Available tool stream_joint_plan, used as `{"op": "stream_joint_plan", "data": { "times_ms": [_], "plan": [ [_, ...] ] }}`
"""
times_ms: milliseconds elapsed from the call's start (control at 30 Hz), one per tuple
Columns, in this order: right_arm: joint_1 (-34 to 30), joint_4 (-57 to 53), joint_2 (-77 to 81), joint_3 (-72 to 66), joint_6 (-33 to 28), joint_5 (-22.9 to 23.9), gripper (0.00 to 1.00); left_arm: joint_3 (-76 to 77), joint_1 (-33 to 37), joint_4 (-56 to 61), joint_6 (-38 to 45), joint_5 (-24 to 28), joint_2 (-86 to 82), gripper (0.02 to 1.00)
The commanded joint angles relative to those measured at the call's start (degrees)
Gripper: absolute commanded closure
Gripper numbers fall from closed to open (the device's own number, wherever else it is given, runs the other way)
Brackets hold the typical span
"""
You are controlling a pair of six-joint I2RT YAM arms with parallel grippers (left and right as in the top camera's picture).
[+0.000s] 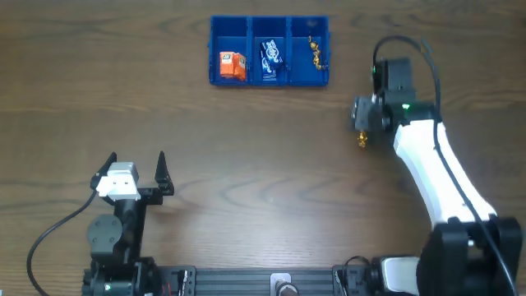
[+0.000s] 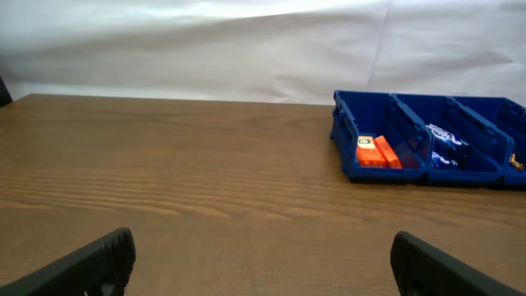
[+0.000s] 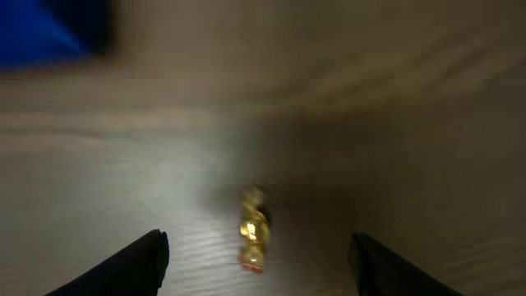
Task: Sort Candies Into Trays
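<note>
Progress: blue plastic three-compartment tray [image 1: 251,29], far centre, holds orange candy [image 1: 232,66] in left bin, blue-wrapped candy [image 1: 271,56] in middle, gold candies [image 1: 316,51] in right. Remaining: one gold-wrapped candy [image 3: 253,230] on table, right of tray, under right gripper [image 3: 259,261], fingers apart, not yet grasped. Left gripper [image 2: 263,256] spread wide, near left.

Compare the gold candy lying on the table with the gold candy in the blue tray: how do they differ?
Place: the loose gold candy lies on the bare table, right of the blue tray; the sorted gold candy sits in the tray's right compartment. Gripper: the loose gold candy lies untouched below the open fingers of the right gripper; the sorted gold candy has no gripper near. Both have gold wrappers.
</note>
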Motion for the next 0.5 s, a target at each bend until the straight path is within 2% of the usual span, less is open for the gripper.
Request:
{"op": "stream_joint_plan", "data": {
  "times_ms": [33, 233, 500],
  "plan": [
    [-2.43, 3.28, 3.74, -3.28, -0.63, -5.33, 0.292, -1.42, 0.22, -1.46, 0.17, 0.5, -0.33, 0.02],
    [-2.4, 6.88, 12.44, -3.28, -0.61, -6.6, 0.321, -1.42, 0.22, -1.46, 0.17, 0.5, -0.33, 0.02],
    [-2.36, 6.71, 14.84, -3.28, -0.63, -6.56, 0.369, -1.42, 0.22, -1.46, 0.17, 0.5, -0.33, 0.02]
  ]
}}
